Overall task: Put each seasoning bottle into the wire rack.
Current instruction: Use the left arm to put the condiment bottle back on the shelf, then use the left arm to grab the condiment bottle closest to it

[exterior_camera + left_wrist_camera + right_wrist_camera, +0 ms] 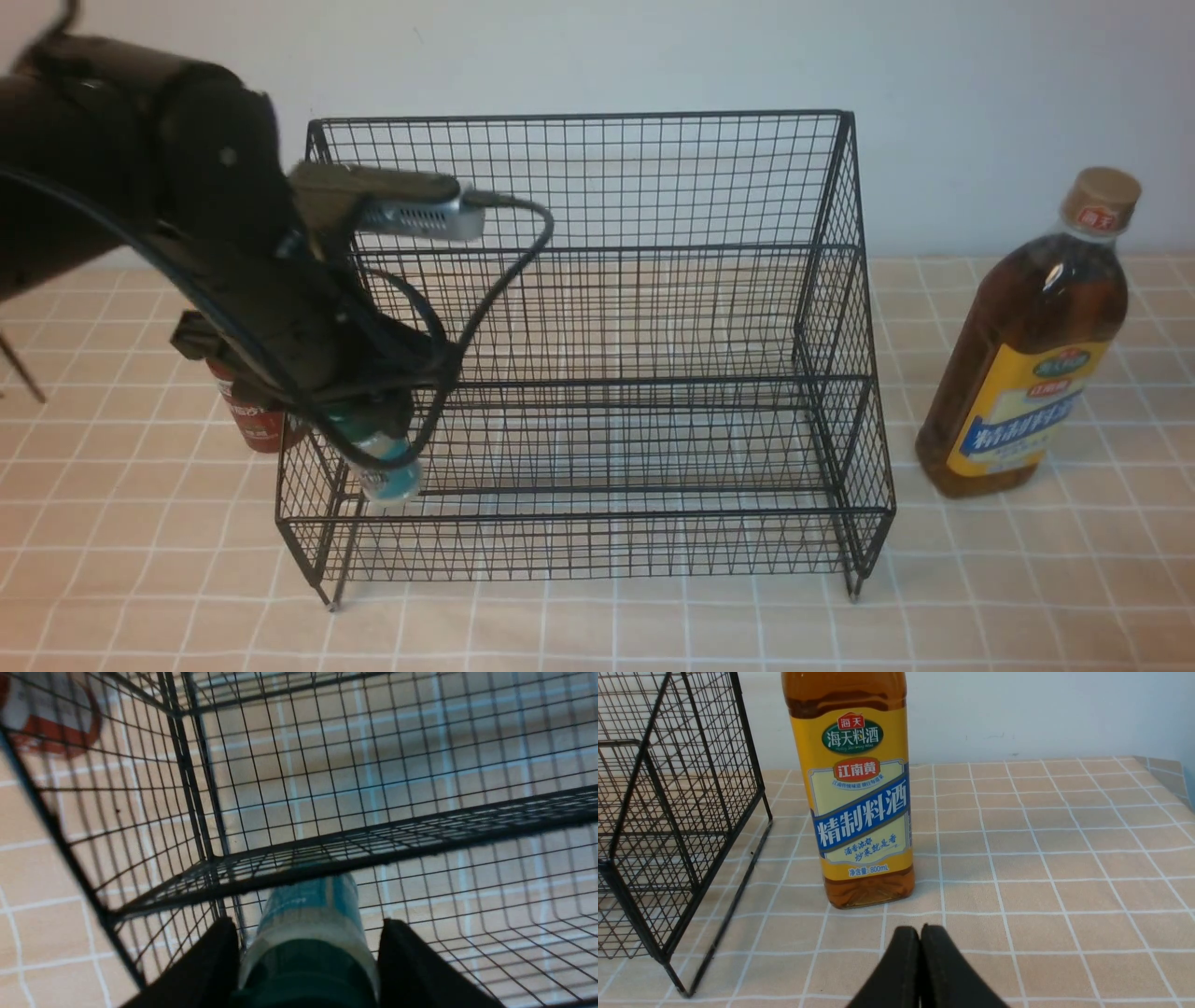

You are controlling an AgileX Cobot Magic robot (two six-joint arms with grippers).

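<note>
The black wire rack (653,187) stands mid-table. My left gripper (378,420) reaches into its left end and is shut on the small shaker (390,474), a clear bottle with a green cap and teal label that hangs upright over the lowest tier. In the left wrist view the shaker (308,914) sits between both black fingers (205,966) in front of a rack shelf (420,837). The red sauce bottle (250,422) stands outside the rack's left side, mostly hidden by the arm. The tall amber bottle (1027,345) stands to the right of the rack. My right gripper (920,931) is shut and empty, well short of that bottle (859,798).
A peach checked tablecloth (653,625) covers the table, with a white wall behind. In the right wrist view the rack's side and foot (677,868) are close beside the amber bottle. The cloth's far corner (1167,774) shows beyond it.
</note>
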